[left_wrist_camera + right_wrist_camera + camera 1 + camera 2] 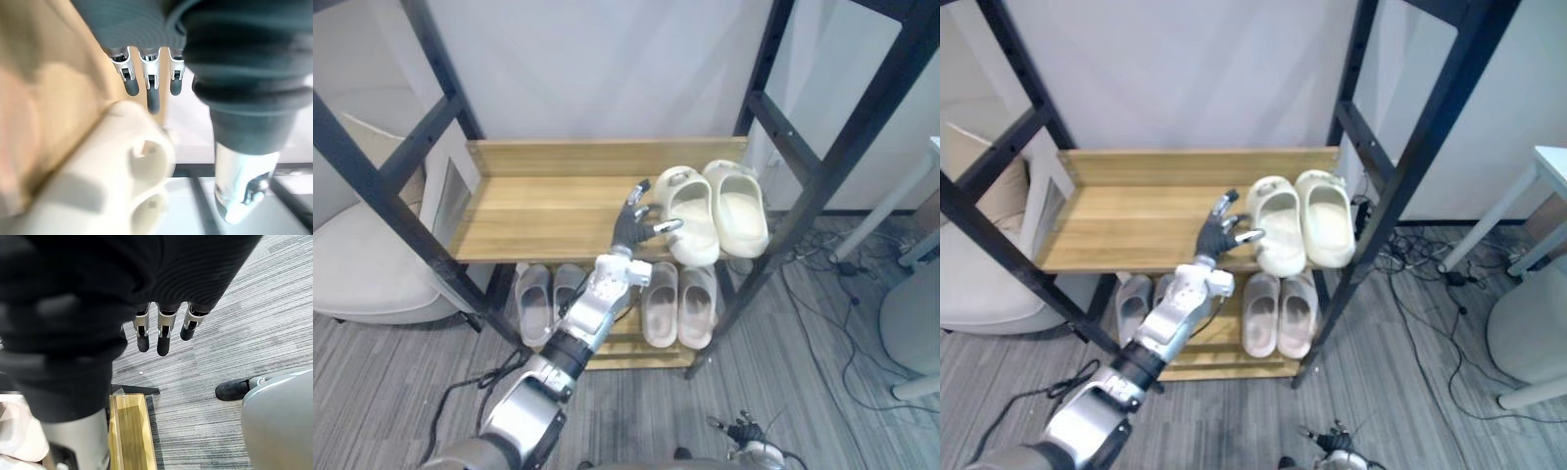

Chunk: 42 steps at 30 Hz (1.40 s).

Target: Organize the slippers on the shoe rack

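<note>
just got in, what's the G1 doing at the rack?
The left hand is stretched out over the upper shelf, fingers open, at the left side of the left cream slipper; I can't tell if it touches it. That slipper lies beside the right cream slipper at the shelf's right end. On the lower shelf sit a grey pair on the left and a beige pair on the right. The right hand hangs open over the carpet.
</note>
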Available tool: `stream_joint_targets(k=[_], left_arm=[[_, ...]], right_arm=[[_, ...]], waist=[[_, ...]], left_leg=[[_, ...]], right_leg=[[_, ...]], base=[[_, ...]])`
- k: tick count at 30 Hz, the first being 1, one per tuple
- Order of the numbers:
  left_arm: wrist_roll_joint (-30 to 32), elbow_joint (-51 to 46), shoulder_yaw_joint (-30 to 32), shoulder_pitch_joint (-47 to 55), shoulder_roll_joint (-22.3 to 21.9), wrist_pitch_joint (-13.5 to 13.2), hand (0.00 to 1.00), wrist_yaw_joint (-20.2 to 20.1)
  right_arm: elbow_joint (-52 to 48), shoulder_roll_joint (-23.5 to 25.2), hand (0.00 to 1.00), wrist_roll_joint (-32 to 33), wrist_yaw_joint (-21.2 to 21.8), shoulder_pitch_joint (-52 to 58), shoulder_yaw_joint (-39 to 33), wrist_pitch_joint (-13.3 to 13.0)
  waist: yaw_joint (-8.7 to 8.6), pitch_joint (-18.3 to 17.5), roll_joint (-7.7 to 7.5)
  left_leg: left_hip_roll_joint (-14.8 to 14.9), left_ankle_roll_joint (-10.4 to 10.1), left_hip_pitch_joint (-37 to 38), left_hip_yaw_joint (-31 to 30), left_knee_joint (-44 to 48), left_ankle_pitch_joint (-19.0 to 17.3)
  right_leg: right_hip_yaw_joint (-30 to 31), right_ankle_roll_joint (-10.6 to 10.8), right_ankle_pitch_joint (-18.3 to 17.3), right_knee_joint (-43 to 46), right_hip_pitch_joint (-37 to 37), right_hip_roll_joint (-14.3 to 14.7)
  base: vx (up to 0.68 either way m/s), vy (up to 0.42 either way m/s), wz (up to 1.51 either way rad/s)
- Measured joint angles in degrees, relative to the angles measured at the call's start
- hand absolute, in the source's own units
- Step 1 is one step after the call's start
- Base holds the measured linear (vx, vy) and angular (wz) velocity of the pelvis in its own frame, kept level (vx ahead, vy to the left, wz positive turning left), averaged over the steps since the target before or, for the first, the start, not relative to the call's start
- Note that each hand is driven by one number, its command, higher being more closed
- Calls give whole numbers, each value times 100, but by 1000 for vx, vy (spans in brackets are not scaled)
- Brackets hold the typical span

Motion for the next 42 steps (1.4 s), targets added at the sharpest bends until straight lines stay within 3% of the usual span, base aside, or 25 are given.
stream_joint_targets(k=[4, 10, 14, 18, 23, 28, 32, 37, 42], left_arm=[[-215, -1004, -89, 557, 287, -119, 0, -262], [-983, -1860, -939, 1634, 373, -222, 0, -1171], [-1197, -1655, -1587, 2426, 557, -143, 0, -1782], [-1079, -607, -1657, 2879, 565, -10, 0, -2077], [-324, 1297, -1461, 3114, 533, 134, 0, -2128], [820, 3319, -464, 3129, 424, 191, 0, -1759], [1604, 4360, 250, 3130, 382, 230, 0, -1396], [2047, 4644, 905, 3127, 358, 285, 0, -1063], [2211, 4674, 1213, 3129, 276, 322, 0, -1021]], right_arm=[[1, -42, 0, 2, 52, -11, 194, 0], [27, -100, 0, -5, 176, -5, 430, 6], [37, -78, 0, -33, 223, -19, 587, 9], [52, -65, 0, -40, 241, -18, 605, 8], [74, -38, 0, -34, 234, -12, 688, -12], [76, 31, 0, -27, 183, 14, 690, -79], [251, 54, 0, -27, 152, -2, 642, -142], [296, 53, 0, -35, 149, 4, 583, -168], [296, 47, 0, -42, 149, -3, 541, -176]], waist=[[93, -5, 12], [270, -44, 63], [293, -88, 126], [300, -87, 89], [333, -48, 24], [335, -37, -97], [346, -39, -160], [378, -20, -183], [376, -15, -163]], left_leg=[[-1, 1, 64, -17, 0, 2], [-6, 13, 97, -184, 0, 25], [-5, 8, 96, -305, 1, 46], [7, -5, 142, -476, 48, 66], [17, -6, 266, -472, 87, 67], [38, -18, 282, -501, 102, 88], [39, -57, 274, -488, 71, 67], [62, -49, 266, -417, 6, 22], [55, -56, 266, -312, 23, -18]], right_leg=[[-26, -14, -39, 54, 37, -4], [-164, -17, -203, 288, 26, -19], [-284, -13, -262, 354, 55, -21], [-432, -17, -357, 481, 166, -19], [-418, -27, -388, 565, 253, -18], [-429, -14, -490, 626, 250, -11], [-413, -10, -491, 622, 230, -10], [-311, -4, -493, 579, 173, 6], [-223, -8, -493, 583, 128, 22]], base=[[-28, -22, 2], [-38, -27, 15], [-23, -28, 14], [-32, -32, 22], [-66, -11, 0], [-74, -6, 3], [-22, 1, 0], [26, 3, -6], [89, 4, -12]])
